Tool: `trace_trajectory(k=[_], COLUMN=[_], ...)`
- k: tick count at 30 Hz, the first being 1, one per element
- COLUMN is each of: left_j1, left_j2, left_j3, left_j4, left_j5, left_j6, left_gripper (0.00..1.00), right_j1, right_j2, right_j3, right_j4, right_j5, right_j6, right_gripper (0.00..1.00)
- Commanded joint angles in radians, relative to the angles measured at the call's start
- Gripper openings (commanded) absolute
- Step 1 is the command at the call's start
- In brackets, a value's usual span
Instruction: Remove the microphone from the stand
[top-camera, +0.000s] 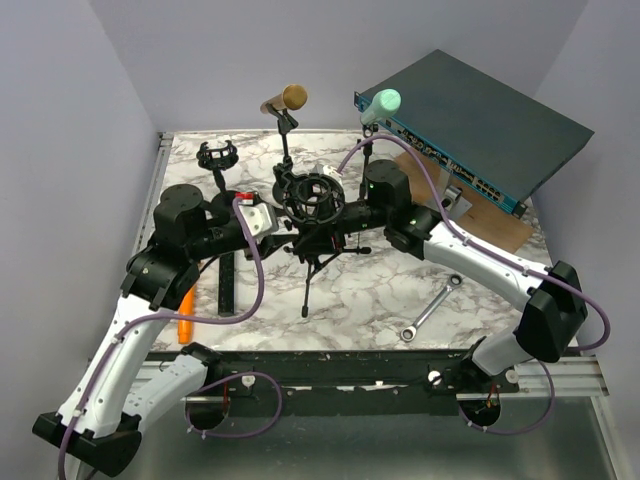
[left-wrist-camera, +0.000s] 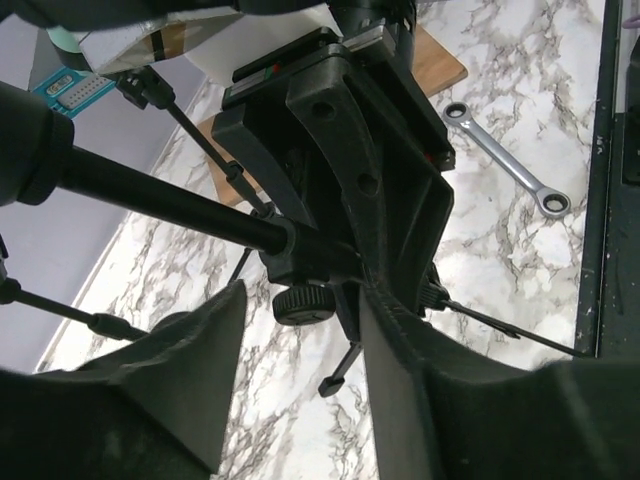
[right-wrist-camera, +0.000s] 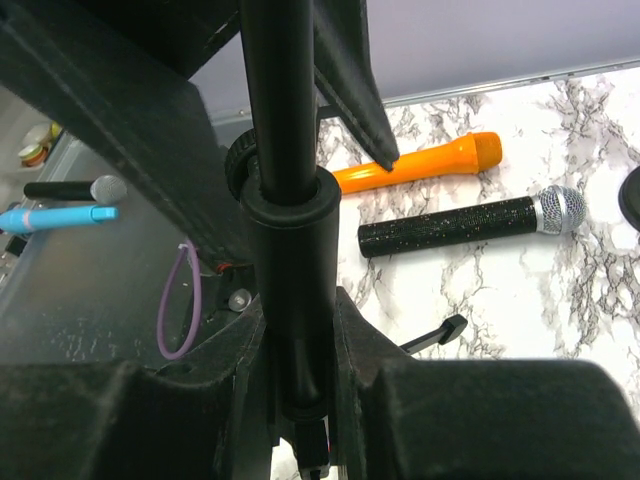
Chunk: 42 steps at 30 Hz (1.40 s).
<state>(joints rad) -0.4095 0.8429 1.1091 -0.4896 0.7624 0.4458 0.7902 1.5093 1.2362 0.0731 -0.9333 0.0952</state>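
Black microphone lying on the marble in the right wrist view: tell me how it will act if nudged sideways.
The black microphone has a round barrel lying flat on the smooth marble table, so it will probably roll rather than slide. Its mesh head is wider than the handle, so it would likely curve as it rolls. It looks rigid.

Left wrist view: left hand, own fingers dark, blurred, cut by the bottom edge. Grip on the stand cannot be told. Teal microphone is a sliver clipped at 10 o'clock.

Right wrist view: stand pole runs out at 12 o'clock. Right hand fingers out of focus either side of it. Two items at 9 o'clock, a black microphone and a light-blue pen-like thing.

Top view: both hands' fingertips lost behind the stand. Orange microphone on the worktop at 8 o'clock, only a stub clear of the left arm.
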Motion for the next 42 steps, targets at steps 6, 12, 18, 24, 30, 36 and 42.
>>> trace_trajectory(k=[6, 12, 18, 24, 30, 36, 42], left_j1=[-0.012, 0.085, 0.187, 0.172, 0.091, 0.089, 0.087], left_j2=[0.043, 0.051, 0.136, 0.027, -0.033, -0.046, -0.025], left_j3=[-0.029, -0.169, -0.285, -0.114, -0.037, -0.028, -0.102], left_j4=[0.123, 0.487, 1.144, 0.440, 0.144, 0.074, 0.230], left_j5=[-0.030, 0.325, 0.535, 0.377, 0.109, 0.033, 0.134], left_j6=[-0.211, -0.829, -1.515, -0.810, -0.297, -0.147, -0.300], left_gripper=[0.00, 0.00, 0.45, 0.95, 0.97, 0.97, 0.97], right_j1=[-0.003, -0.003, -0.003, -0.003, -0.003, -0.003, -0.003], right_j2=[-0.032, -0.078, -0.104, -0.105, -0.081, -0.071, -0.056], right_j3=[0.009, -0.021, -0.055, -0.045, -0.042, -0.050, -0.078], right_j4=[0.065, 0.007, -0.010, -0.007, 0.041, 0.061, 0.158], right_j5=[0.002, 0.113, 0.177, 0.112, 0.033, -0.035, -0.126], right_j6=[-0.015, -0.191, -0.274, -0.207, -0.116, -0.102, -0.021], right_gripper=[0.01, 0.01, 0.01, 0.01, 0.01, 0.01, 0.01])
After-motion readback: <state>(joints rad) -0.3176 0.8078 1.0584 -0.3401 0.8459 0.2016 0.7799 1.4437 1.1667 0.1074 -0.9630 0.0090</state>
